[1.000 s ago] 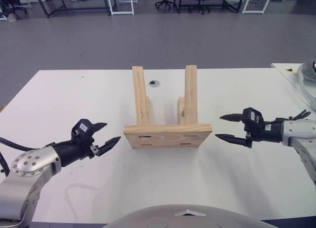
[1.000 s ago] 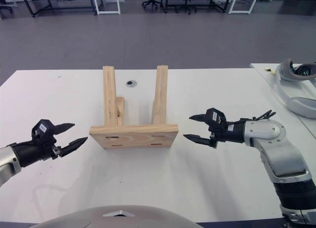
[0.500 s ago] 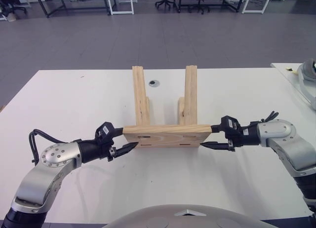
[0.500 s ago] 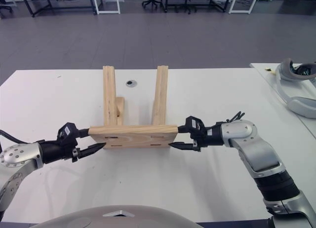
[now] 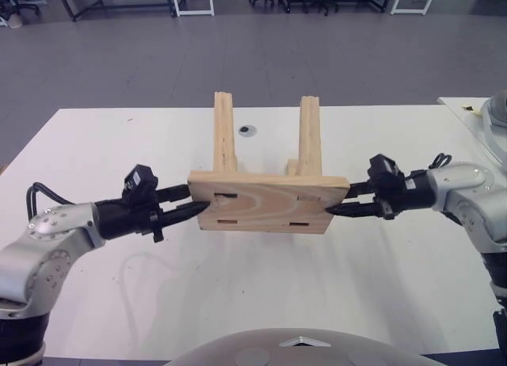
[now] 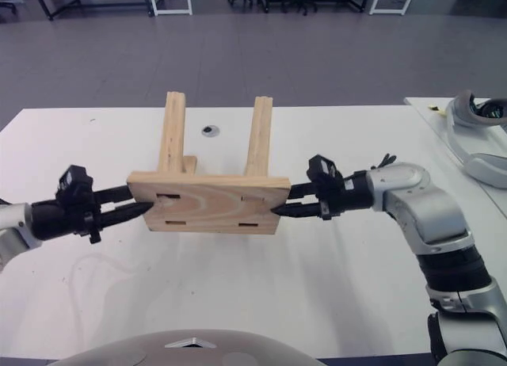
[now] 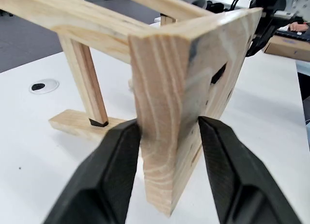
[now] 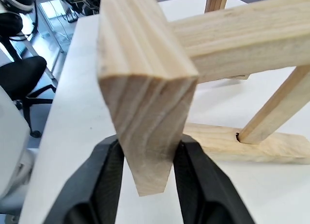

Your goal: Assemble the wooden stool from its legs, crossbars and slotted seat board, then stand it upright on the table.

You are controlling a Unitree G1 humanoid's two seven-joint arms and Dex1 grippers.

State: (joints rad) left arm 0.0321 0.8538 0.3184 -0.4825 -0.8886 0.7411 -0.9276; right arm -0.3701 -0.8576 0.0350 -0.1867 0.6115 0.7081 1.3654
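The wooden stool [image 5: 268,184] lies tipped over mid-table, its slotted seat board [image 5: 269,203] facing the robot with its near edge raised off the white table [image 5: 95,144], while the two legs [image 5: 225,132] run away from the robot and stay clear of the surface farther back. The left gripper [image 5: 192,200] pinches the board's left end between its two fingers, and the right gripper [image 5: 341,200] clamps the right end likewise. A small round grommet [image 5: 248,131] sits in the tabletop between the legs.
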